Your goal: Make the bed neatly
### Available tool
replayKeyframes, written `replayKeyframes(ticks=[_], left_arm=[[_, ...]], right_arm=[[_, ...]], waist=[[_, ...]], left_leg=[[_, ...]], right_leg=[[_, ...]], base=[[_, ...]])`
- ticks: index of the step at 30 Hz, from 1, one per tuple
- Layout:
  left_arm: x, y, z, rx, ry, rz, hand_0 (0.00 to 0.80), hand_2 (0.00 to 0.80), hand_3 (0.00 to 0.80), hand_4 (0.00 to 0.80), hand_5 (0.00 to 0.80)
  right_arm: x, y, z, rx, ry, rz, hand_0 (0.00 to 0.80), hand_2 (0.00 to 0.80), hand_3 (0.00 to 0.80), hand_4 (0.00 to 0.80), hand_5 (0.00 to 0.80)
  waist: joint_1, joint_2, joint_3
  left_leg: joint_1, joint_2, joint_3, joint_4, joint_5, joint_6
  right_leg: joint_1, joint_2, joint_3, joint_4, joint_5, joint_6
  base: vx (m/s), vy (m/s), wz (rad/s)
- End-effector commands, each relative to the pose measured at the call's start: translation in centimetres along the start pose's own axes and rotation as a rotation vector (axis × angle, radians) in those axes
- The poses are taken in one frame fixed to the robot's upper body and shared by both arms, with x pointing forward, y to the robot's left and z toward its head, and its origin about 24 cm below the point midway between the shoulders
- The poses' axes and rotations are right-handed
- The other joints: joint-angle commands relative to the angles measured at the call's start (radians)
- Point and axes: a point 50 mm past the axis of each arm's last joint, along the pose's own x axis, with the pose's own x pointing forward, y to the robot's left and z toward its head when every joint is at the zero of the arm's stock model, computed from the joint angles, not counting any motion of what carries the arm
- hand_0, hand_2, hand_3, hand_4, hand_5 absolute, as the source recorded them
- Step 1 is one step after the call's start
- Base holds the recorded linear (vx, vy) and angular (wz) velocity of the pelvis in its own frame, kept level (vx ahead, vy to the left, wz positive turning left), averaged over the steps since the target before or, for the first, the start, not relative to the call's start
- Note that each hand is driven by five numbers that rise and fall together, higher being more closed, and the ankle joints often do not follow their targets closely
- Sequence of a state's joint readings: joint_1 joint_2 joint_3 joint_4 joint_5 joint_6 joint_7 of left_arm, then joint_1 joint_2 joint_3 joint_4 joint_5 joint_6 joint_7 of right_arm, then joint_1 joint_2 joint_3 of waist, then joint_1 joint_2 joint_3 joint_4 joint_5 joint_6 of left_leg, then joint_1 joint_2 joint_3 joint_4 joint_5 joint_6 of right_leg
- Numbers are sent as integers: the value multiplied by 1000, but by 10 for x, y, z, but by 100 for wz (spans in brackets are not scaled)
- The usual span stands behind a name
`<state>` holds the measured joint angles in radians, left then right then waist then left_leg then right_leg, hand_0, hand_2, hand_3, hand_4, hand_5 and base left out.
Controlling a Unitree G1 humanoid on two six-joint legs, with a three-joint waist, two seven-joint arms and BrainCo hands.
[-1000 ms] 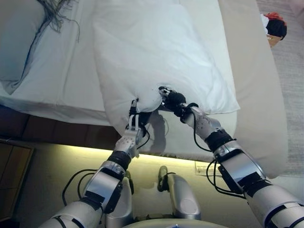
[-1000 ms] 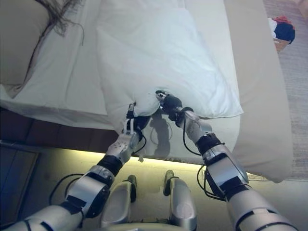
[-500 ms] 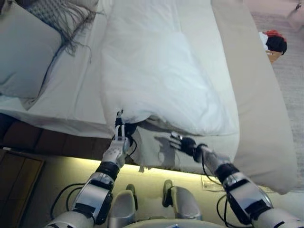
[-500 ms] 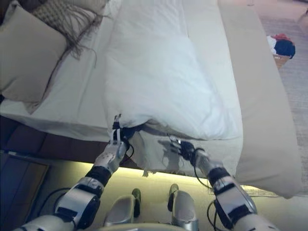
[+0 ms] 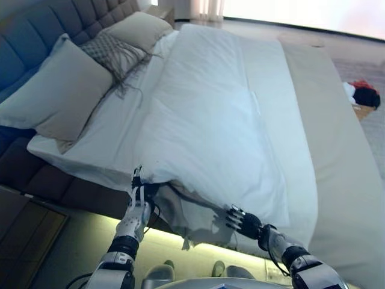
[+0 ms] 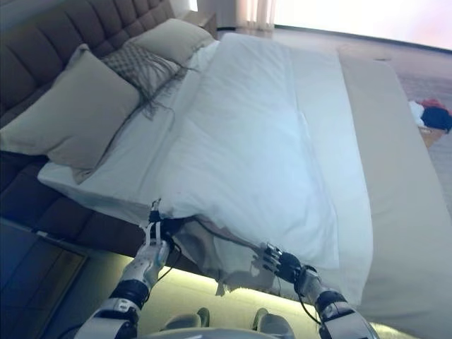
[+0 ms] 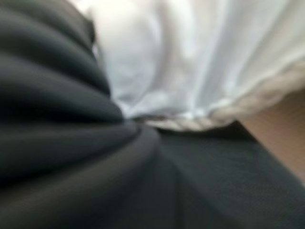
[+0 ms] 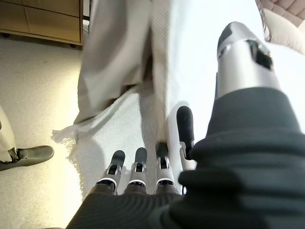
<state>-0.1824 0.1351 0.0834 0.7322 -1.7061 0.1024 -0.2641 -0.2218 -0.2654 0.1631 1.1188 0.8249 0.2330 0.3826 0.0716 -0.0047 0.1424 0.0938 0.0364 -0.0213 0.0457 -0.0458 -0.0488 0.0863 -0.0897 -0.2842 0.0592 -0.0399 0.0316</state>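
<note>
A white duvet [image 5: 210, 126] lies crosswise over the middle of the bed, its near edge lifted off the sheet [image 5: 96, 141]. My left hand [image 5: 137, 201] reaches up to the duvet's near left corner, fingers pinched on the cloth; bunched white folds [image 7: 190, 62] fill the left wrist view. Below the duvet's near right edge hovers my right hand [image 5: 243, 221], open with fingers [image 8: 138, 164] spread, holding nothing, beside the hanging white sheet [image 8: 190, 62].
A large beige pillow [image 5: 57, 99], a fringed patterned cushion [image 5: 114, 54] and another pillow [image 5: 141, 29] lean on the tufted headboard [image 5: 30, 42]. A beige cover [image 5: 337, 150] spans the bed's right side. A basket of clothes [image 5: 364, 96] sits on the floor. My own foot [image 8: 28, 155] is nearby.
The camera has tilted up and now takes in the whole bed. My right hand let go of the duvet's edge and dropped below it, open. The left hand stays at the corner.
</note>
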Motion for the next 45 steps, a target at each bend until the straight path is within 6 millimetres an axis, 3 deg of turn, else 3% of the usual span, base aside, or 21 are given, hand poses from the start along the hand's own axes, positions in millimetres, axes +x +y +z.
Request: replayKeyframes(ticks=[1, 8, 12, 14, 16, 17, 20, 22, 26, 28, 31, 33, 35, 40, 44, 45], left_arm=[[-1, -50, 52, 65, -144, -304, 800, 800, 800, 800, 800], [-41, -14, 125, 31, -372, -172, 800, 800, 800, 800, 800], [-62, -2, 153, 9, -464, -111, 800, 800, 800, 800, 800], [-65, 0, 159, 5, -478, -92, 800, 800, 800, 800, 800], [-57, -4, 156, 25, -446, -78, 800, 800, 800, 800, 800], [-50, -8, 153, 30, -432, -75, 800, 800, 800, 800, 800], [-45, -8, 151, 5, -472, -68, 800, 800, 800, 800, 800], [-53, -1, 163, -35, -553, -12, 800, 800, 800, 800, 800], [-75, -2, 201, -20, -634, 121, 800, 800, 800, 800, 800], [-91, -9, 224, -9, -667, 186, 800, 800, 800, 800, 800], [-123, -21, 256, 14, -732, 214, 800, 800, 800, 800, 800], [-129, -24, 261, 35, -741, 191, 800, 800, 800, 800, 800], [-128, -28, 262, 43, -748, 187, 800, 800, 800, 800, 800], [-109, -46, 260, 99, -698, 161, 800, 800, 800, 800, 800], [-90, -58, 252, 124, -647, 141, 800, 800, 800, 800, 800], [-83, -56, 246, 123, -636, 140, 800, 800, 800, 800, 800]], right_arm=[[-8, -15, 8, 28, -75, -32, 0, 0, 0, 0, 0], [-13, -24, 11, 56, -97, -65, 0, 0, 0, 0, 0], [-15, -30, 11, 44, -90, -89, 0, 0, 0, 0, 0], [-19, -35, 12, 50, -101, -112, 0, 0, 0, 0, 0], [-25, -44, 15, 92, -142, -131, 0, 0, 0, 0, 0], [-29, -48, 19, 111, -161, -134, 0, 0, 0, 0, 0], [-33, -50, 33, 123, -189, -136, 0, 0, 0, 0, 0], [-33, -51, 35, 130, -195, -143, 0, 0, 0, 0, 0], [-35, -56, 25, 181, -226, -139, 0, 0, 0, 0, 0], [-33, -54, 23, 189, -223, -127, 0, 0, 0, 0, 0], [-28, -47, 15, 199, -204, -97, 0, 0, 0, 0, 0], [-27, -46, 10, 193, -190, -85, 0, 0, 0, 0, 0], [-29, -49, 11, 185, -186, -89, 0, 0, 0, 0, 0], [-42, -64, 25, 163, -183, -137, 0, 0, 0, 0, 0], [-51, -73, 32, 185, -232, -168, 0, 0, 0, 0, 0], [-53, -76, 34, 193, -247, -173, 0, 0, 0, 0, 0]], waist=[[73, -9, -53], [107, 14, -28], [107, 31, -25], [95, 37, -24], [65, 38, -15], [50, 33, -10], [28, 24, -1], [16, 43, -8], [-9, 75, -27], [-8, 84, -34], [1, 97, -44], [-10, 93, -55], [-14, 85, -61], [6, 66, -67], [-10, 51, -58], [-14, 41, -51]], left_leg=[[-40, -48, -8, 24, 7, 26], [-45, -57, -37, 50, -5, 32], [-41, -53, -26, 11, 20, 22], [-42, -44, 27, -11, 39, 8], [-47, -18, 157, -5, 55, -27], [-59, -4, 189, 25, 53, -42], [-76, 15, 129, 131, 28, -54], [-57, 3, 94, 70, 18, -39], [-13, -30, 126, -43, 33, -18], [12, -44, 146, -91, 36, -5], [16, -55, 163, -127, 51, 26], [-1, -71, 138, -127, 62, 41], [-16, -86, 121, -128, 72, 43], [-38, -86, 139, -126, 90, 11], [-56, -55, 243, -95, 94, -18], [-62, -42, 246, -53, 79, -23]], right_leg=[[24, -27, -7, 42, -25, 17], [28, -35, -39, 77, -58, 1], [33, -32, -53, 59, -60, -1], [37, -29, -69, 34, -48, 4], [54, -33, -112, 1, -30, 12], [58, -47, -127, -6, -19, 15], [38, -89, -80, -2, 5, 25], [21, -117, -43, -11, 39, 56], [-17, -179, -12, -65, 160, 117], [-48, -189, -33, -49, 203, 135], [-80, -121, -50, 120, 130, 128], [-87, -26, -15, 171, 45, 92], [-85, 18, 6, 156, 29, 68], [2, 37, -28, -14, -15, 28], [40, 30, -64, -66, -5, 24], [45, 18, -70, -65, -4, 19]], base=[[-5, 45, 20], [-11, 71, 11], [-33, 97, 2], [-117, 115, 5], [-168, 147, 20], [-179, 206, 54], [-141, 281, 52], [-94, 330, -33], [-80, 197, -44], [-107, 178, -11], [-171, 176, -9], [-125, 87, -20], [-100, 44, -2], [-73, 15, 7], [-122, 71, 15], [-116, 122, 28]])
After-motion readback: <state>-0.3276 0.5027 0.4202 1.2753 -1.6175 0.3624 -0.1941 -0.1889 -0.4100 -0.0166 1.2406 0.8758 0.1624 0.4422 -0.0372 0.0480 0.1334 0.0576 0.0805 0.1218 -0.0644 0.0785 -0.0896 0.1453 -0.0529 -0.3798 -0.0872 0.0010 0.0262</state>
